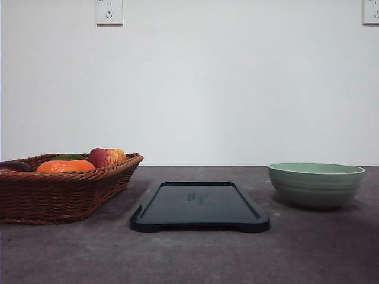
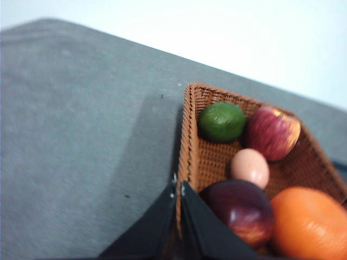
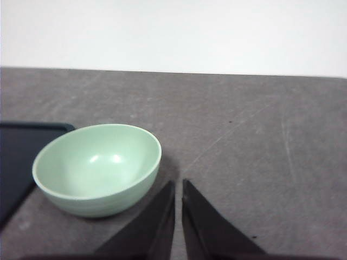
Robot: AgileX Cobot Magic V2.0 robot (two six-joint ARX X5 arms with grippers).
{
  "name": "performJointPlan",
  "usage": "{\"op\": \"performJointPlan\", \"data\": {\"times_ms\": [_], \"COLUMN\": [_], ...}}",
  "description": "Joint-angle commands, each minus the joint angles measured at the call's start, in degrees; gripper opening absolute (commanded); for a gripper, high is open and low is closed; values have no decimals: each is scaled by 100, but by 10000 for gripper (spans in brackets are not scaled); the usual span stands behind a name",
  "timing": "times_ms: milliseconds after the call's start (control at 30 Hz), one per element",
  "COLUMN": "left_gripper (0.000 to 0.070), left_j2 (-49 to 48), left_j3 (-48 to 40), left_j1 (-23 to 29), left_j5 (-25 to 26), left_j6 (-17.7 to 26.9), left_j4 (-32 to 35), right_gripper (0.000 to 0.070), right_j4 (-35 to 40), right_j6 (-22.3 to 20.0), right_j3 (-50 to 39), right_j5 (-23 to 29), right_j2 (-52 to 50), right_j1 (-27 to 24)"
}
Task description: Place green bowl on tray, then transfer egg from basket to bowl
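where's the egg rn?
In the left wrist view, the egg lies in the basket, between the apple and the dark purple fruit.

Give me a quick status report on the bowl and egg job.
Both end effectors, left and right, shut, empty. Pale green ridged bowl on table beside dark rectangular tray, not on it. Brownish-pink egg in wicker basket among fruit.

My left claw point(image 2: 178, 189) had its two dark fingers pressed together at the tips, holding nothing, poised above the bench. My right claw point(image 3: 178, 187) was likewise closed, its fingers nearly meeting with only a thin slit between them, empty and raised above the bench.
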Motion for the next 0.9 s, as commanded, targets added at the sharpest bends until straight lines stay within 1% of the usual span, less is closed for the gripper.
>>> {"op": "performJointPlan", "data": {"times_ms": [0, 33, 100, 133, 167, 233, 333, 433, 533, 600, 733, 800, 867], "left_gripper": [0, 0, 0, 0, 0, 0, 0, 0, 0, 0, 0, 0, 0], "left_j2": [-4, -4, -4, -4, -4, -4, -4, -2, -2, 2, 88, 230, 421], "left_j3": [-105, -105, -105, -105, -105, -105, -105, -105, -103, -67, 197, 412, 670], "left_j1": [4, 4, 4, 5, 7, 4, 7, 7, 7, 7, 7, 7, 7], "left_j5": [-11, -11, -13, -17, -17, -17, -20, -24, -31, -53, -176, -221, -258], "left_j6": [-1137, -1447, -2070, -2220, -2240, -2102, -1615, -971, -428, -328, -330, -328, -297], "left_j4": [-24, -19, 16, 60, 147, 425, 973, 1582, 2109, 2352, 2322, 2185, 1894], "right_gripper": [9, 9, 8, 8, 8, 9, 8, 8, 8, 7, 6, 6, 6], "right_j4": [85, 97, 158, 220, 320, 607, 1121, 1658, 2075, 2137, 1881, 1682, 1503], "right_j6": [872, 1186, 1677, 1825, 1917, 1938, 1820, 1540, 1199, 1025, 964, 962, 948], "right_j3": [-24, -24, -22, -22, -22, -20, -17, -17, -7, 71, 399, 639, 881], "right_j5": [11, 11, 11, 9, 6, 4, 27, 116, 156, 190, 210, 201, 164], "right_j2": [7, 7, 7, 7, 7, 7, 7, 9, 9, 13, 155, 353, 596], "right_j1": [-4, -4, -7, -7, -7, -7, -7, -7, -7, -7, -7, -7, -7]}}
